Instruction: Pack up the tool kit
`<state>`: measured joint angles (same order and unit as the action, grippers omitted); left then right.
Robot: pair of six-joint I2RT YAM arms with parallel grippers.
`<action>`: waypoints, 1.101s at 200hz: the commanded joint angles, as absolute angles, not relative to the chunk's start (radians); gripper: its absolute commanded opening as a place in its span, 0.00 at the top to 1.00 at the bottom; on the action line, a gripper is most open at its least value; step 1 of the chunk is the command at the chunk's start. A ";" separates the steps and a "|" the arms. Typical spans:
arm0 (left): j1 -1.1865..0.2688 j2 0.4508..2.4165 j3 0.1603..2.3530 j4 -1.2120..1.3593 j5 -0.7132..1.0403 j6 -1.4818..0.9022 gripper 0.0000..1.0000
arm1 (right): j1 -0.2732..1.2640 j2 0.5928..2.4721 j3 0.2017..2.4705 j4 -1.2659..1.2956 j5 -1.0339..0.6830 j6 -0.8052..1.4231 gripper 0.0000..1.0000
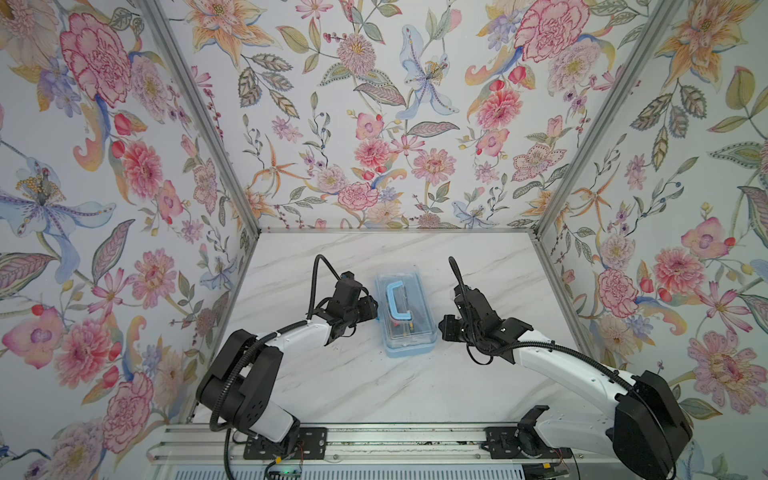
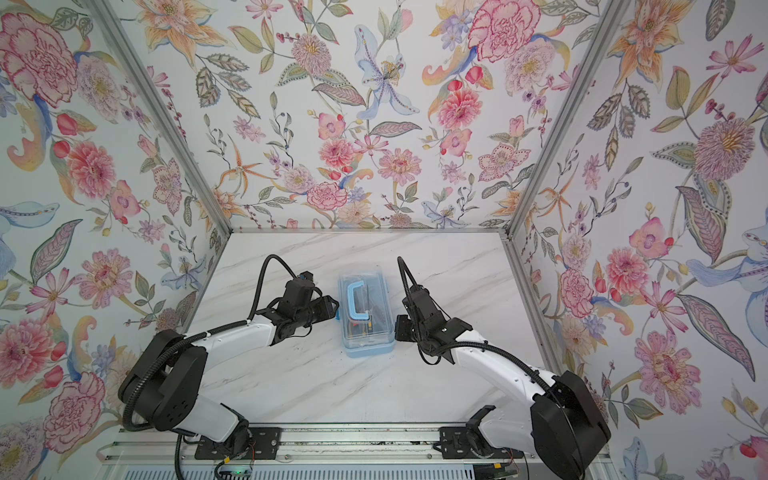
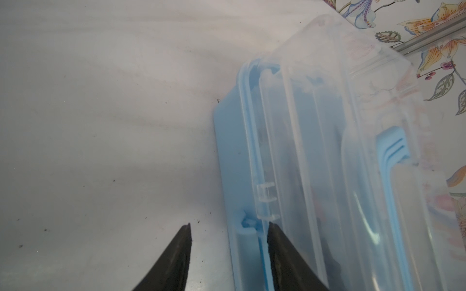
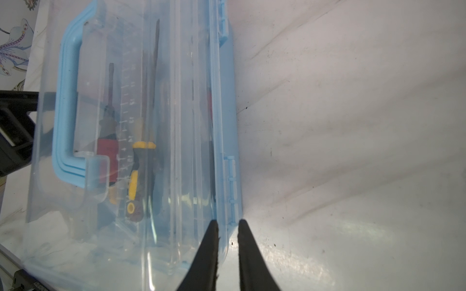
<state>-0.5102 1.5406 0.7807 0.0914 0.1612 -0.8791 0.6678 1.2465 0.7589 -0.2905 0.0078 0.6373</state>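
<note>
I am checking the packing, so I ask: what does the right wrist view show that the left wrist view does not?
Only the right wrist view: under the clear lid, a black-and-yellow handle and a red handle. Only the left wrist view: two clear tabs on the lid's edge. Both: the closed tool kit, its blue handle, the marble table.

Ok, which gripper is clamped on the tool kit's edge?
Neither: the right gripper's jaws are part open by the tool kit's blue rim; the left gripper stands open at the opposite side.
</note>
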 commanded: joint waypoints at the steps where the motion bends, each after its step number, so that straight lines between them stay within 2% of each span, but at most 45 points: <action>1: -0.499 1.548 0.757 0.115 0.195 -0.883 0.55 | 0.666 1.266 0.772 -0.275 0.013 0.649 0.83; 8: -0.499 1.550 0.752 0.124 0.199 -0.888 0.62 | 0.665 1.268 0.773 -0.275 0.013 0.649 0.83; 28: -0.495 1.543 0.737 0.138 0.201 -0.898 0.66 | 0.666 1.269 0.774 -0.275 0.011 0.650 0.84; 35: -0.495 1.539 0.733 0.140 0.198 -0.902 0.71 | 0.666 1.271 0.776 -0.275 0.011 0.650 0.83; 120: -0.494 1.608 0.752 0.159 0.243 -0.902 0.72 | 0.667 1.297 0.783 -0.266 0.017 0.648 0.83; 178: -0.489 1.571 0.742 0.139 0.238 -0.902 0.81 | 0.666 1.307 0.785 -0.263 0.017 0.648 0.82; 189: -0.488 1.542 0.741 0.138 0.236 -0.909 0.89 | 0.666 1.308 0.785 -0.264 0.015 0.647 0.82; 220: -0.486 1.529 0.744 0.134 0.256 -0.916 0.90 | 0.667 1.308 0.782 -0.261 0.014 0.646 0.82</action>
<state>-0.4942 1.5734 0.7414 0.1276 0.2291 -0.9237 0.6678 1.2984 0.7647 -0.2672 0.0082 0.6373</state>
